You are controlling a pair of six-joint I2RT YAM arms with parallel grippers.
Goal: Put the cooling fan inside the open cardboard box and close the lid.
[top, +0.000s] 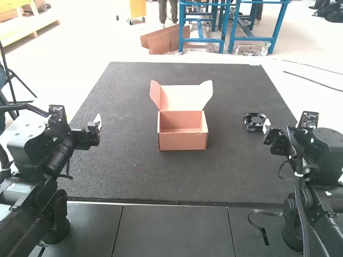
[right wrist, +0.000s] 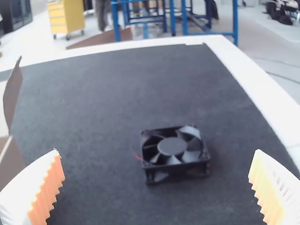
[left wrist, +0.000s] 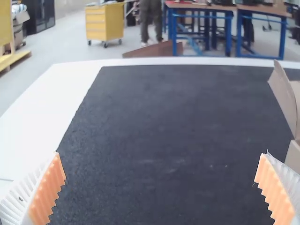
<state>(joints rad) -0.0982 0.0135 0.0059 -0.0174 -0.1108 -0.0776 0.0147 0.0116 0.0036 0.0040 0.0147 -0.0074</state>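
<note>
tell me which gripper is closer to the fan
The right gripper: the cooling fan lies just ahead of it, while the left gripper is across the cardboard box.

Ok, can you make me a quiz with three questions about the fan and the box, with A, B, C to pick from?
1. Where is the fan?
A. inside the box
B. on the black mat, beside the box
C. held in a gripper

2. What colour is the box?
A. brown
B. blue
C. white

3. How is the box's lid?
A. shut
B. open, standing up at the back
C. torn off

Answers:
1 B: the fan lies flat on the black mat, to the box's right in the high view and apart from it.
2 A: it is plain brown cardboard.
3 B: the lid stands up behind the open box.
</note>
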